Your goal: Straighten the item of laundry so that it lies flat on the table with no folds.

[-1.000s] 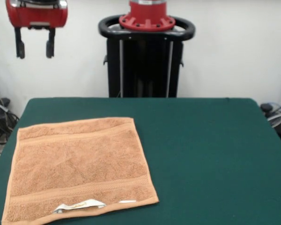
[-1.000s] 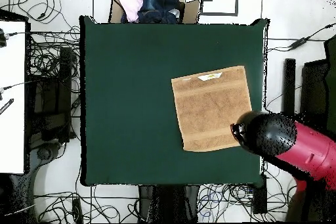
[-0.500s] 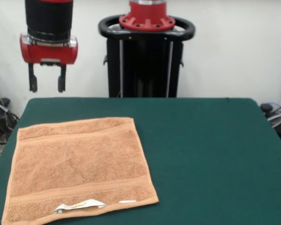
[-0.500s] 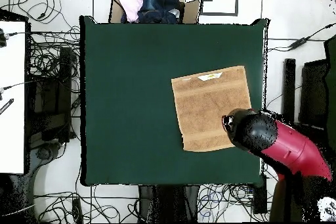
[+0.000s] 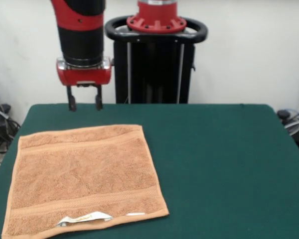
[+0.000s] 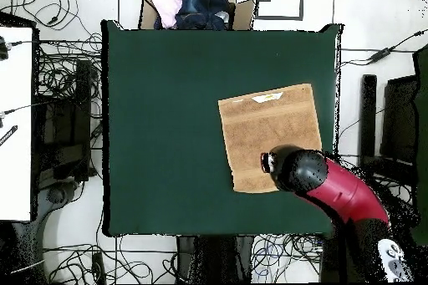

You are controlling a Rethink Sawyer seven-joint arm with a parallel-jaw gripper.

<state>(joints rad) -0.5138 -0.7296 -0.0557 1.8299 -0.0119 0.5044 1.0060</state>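
The towel lay on the table, spread as a near-square sheet with its border bands running parallel across it and all four edges visible in the front view. In that view it occupied the left near part of the felt; in the overhead view it sat toward the right side of the table, with bare green felt all around it. A white care label poked out along the near edge, where the hem looked slightly turned over; no larger fold or ridge was visible in either view. The gripper hung on the red and black arm above the table, near the towel's far edge and clear of the cloth, its two fingers apart with nothing between them. The overhead view showed the arm's head over the towel's lower right corner, hiding that corner. Judged from these views, the spreading was almost complete, and the step in hand appeared to be an approach toward that far edge or corner. Any next move would call for a light pinch at the hem and a short outward pull, kept low so that the flat cloth was not bunched or dragged off the table's side.
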